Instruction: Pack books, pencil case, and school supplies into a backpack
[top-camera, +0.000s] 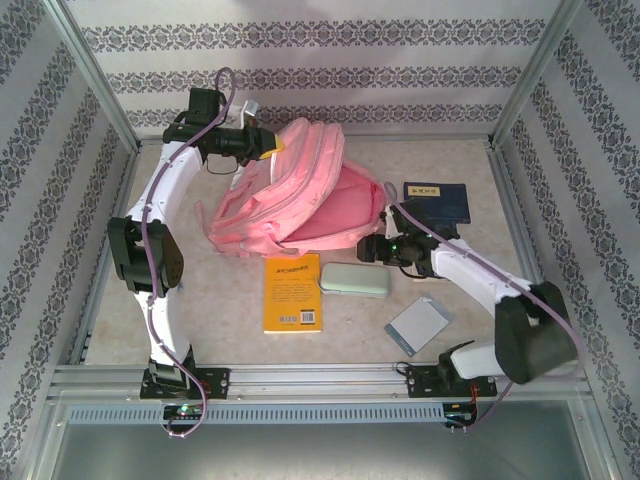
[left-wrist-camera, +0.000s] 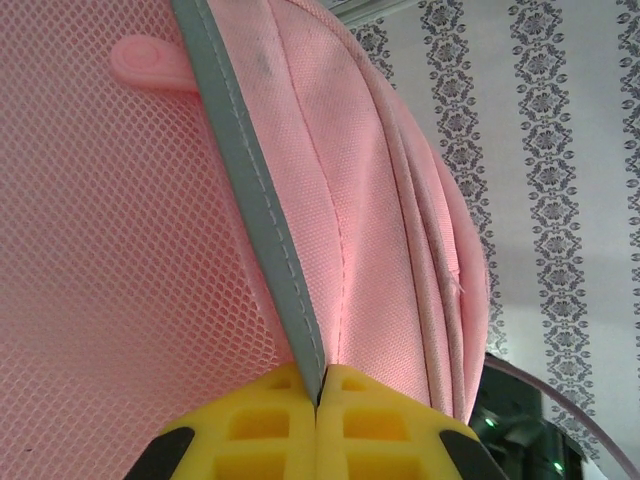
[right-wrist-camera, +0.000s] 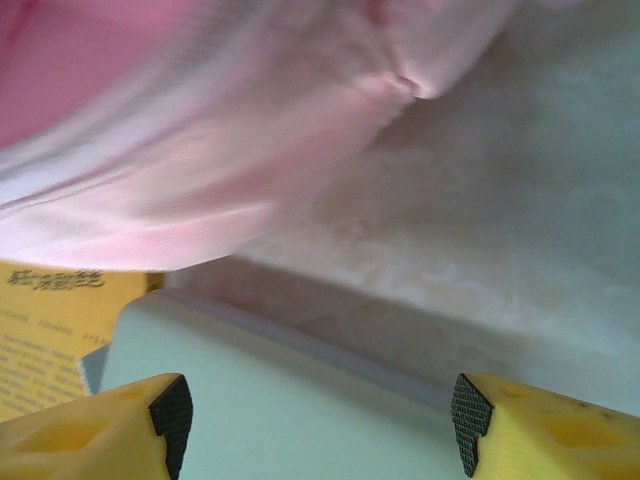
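The backpack (top-camera: 290, 190) lay toward the back of the surface (top-camera: 220, 300). In front of it lay the paperback (top-camera: 292, 292), with the pencil case (top-camera: 355, 280) just beside it on the right. The pad (top-camera: 420, 325) sat nearer and further right. A second book (top-camera: 436, 202) lay right of the backpack.

Likely a lab: aluminium frame (top-camera: 320, 378), patterned panels (top-camera: 320, 40).
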